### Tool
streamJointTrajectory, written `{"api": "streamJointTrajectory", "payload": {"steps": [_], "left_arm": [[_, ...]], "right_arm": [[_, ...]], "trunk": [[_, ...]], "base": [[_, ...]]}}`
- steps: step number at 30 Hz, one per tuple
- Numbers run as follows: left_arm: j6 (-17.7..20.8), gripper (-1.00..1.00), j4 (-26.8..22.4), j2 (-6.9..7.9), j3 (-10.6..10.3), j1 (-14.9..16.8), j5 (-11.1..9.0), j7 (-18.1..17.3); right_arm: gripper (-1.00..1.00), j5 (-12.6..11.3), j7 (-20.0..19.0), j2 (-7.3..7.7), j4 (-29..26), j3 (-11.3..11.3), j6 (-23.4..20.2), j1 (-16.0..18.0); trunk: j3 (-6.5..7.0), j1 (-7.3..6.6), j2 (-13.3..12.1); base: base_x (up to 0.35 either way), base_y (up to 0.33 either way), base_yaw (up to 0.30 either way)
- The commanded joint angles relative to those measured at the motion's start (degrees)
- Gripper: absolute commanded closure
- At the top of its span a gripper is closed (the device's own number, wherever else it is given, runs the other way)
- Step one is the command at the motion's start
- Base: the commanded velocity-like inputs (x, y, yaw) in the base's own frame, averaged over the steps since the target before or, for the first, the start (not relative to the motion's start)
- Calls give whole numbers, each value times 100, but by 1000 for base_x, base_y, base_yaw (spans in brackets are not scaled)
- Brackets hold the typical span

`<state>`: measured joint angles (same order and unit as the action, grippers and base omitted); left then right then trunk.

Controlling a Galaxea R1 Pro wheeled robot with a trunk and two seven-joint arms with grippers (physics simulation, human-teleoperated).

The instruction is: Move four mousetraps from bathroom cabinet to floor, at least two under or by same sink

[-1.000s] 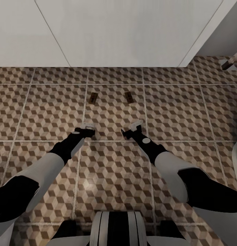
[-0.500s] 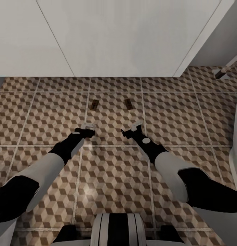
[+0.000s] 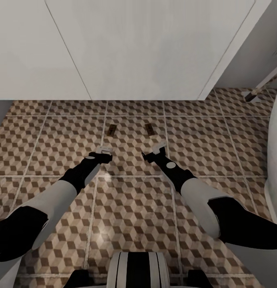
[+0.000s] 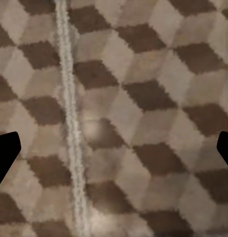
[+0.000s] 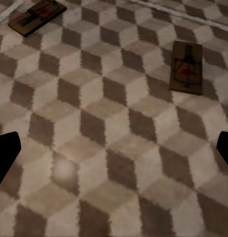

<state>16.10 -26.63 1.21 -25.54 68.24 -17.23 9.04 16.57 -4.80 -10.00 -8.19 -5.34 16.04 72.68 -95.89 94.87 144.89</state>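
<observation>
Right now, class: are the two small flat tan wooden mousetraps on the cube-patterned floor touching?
Apart. The right wrist view shows patterned tiles between the mousetraps.

Two small flat tan wooden mousetraps [image 3: 112, 129] [image 3: 150, 129] with dark wire are lying side by side, apart, on the cube-patterned tiled bathroom floor [image 3: 202, 140], near the white vanity front [image 3: 146, 52].

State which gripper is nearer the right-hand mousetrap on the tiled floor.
Right. The right gripper sits just short of that small tan wooden mousetrap; the left gripper is farther, nearer the other mousetrap.
</observation>
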Motion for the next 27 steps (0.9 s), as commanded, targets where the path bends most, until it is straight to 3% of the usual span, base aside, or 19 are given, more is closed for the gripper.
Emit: {"api": "streamJointTrajectory", "payload": {"steps": [1, 8, 13, 18, 22, 27], "left_arm": [[26, -100, -15, 0, -47, -9, -61, 48], [-74, -100, 3, -55, -55, -138, -61, 46], [-559, -100, 199, -72, -58, -298, -61, 35], [-1165, -100, 772, -244, -86, -354, -61, -102], [-1637, -100, 1279, -359, -90, -367, -61, -231], [-1961, -100, 1642, -413, -94, -372, -61, -394]], "right_arm": [[-100, -13, 0, 0, 7, -28, 13, 1], [-100, -13, -3, 0, 9, -28, 96, -24], [-100, -13, -3, 0, 123, -31, 259, -51], [-100, -9, -4, 0, 552, -31, 640, -59], [-100, -12, -4, 102, 666, -35, 804, -91], [-100, -13, -4, 203, 697, -36, 880, -324]], "trunk": [[20, -3, 0], [175, -21, -10], [286, -34, -16], [396, -47, -23], [485, -57, -29], [596, -70, -35]], "base": [[0, 0, 0], [0, 0, 0], [0, 0, 0], [0, 0, 0], [0, 0, 0], [0, 0, 0]]}}
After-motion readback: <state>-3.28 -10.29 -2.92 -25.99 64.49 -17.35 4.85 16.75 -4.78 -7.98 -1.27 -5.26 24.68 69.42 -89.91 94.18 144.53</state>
